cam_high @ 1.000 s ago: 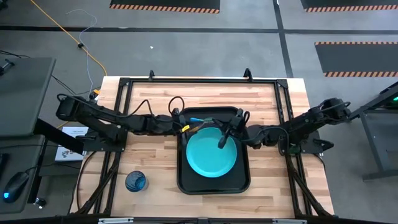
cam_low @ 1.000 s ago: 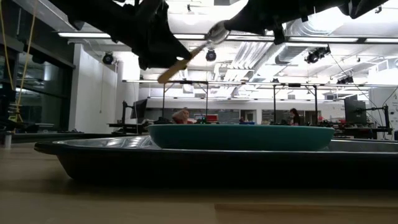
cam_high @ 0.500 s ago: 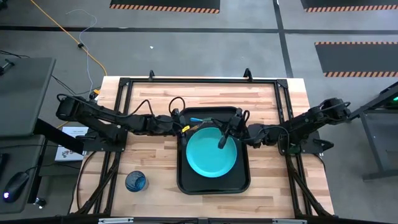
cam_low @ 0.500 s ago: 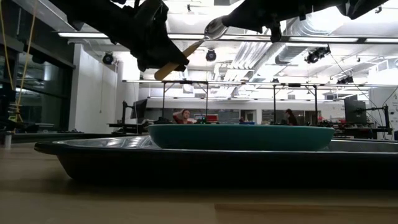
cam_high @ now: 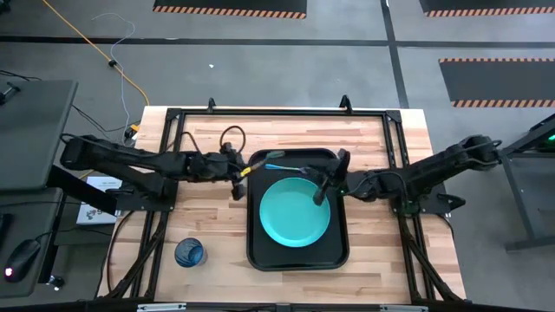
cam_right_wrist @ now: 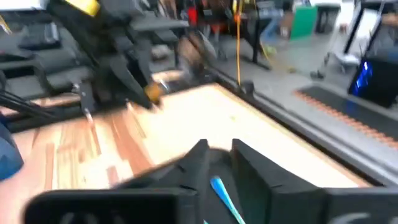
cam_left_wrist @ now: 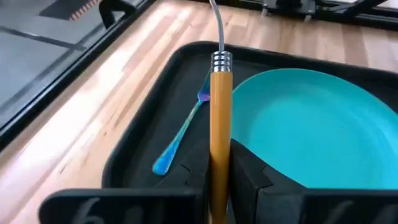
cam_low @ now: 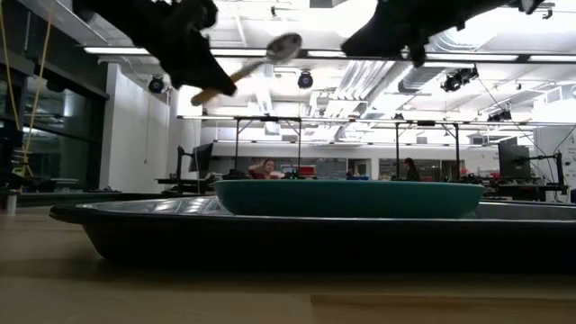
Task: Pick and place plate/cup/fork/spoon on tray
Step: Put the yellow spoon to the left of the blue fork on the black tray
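**A:** What does the overhead camera give you?

**B:** A pale wooden table [cam_high: 217, 217] with a black frame, standing on a grey floor with striped mats. The black tray [cam_high: 257, 251] sits mid-table with the teal plate [cam_high: 295, 211] inside it and the fork [cam_high: 279, 167] along the tray's far rim. The blue cup [cam_high: 189, 253] stands on bare wood, well apart from the tray, near the front on my left side. My left gripper [cam_high: 240, 172] hangs just outside the tray's left edge; my right gripper [cam_high: 323, 184] is over the plate's right rim.

**A:** And from table height?

**B:** The plate rests in the tray, and above them the spoon [cam_low: 261, 61] is in the air, tilted, silver bowl uppermost. Behind is a big workshop with ceiling lights, metal frames and people at desks far off.

**A:** Your left wrist?

**B:** My fingers [cam_left_wrist: 249, 177] are clamped on the spoon's orange handle, pointing out over the tray; the fork lies beside the plate.

**A:** Right wrist?

**B:** My two fingers [cam_right_wrist: 252, 171] stand a narrow gap apart, holding nothing, with the fork's blue handle just beyond and wood planks past that.
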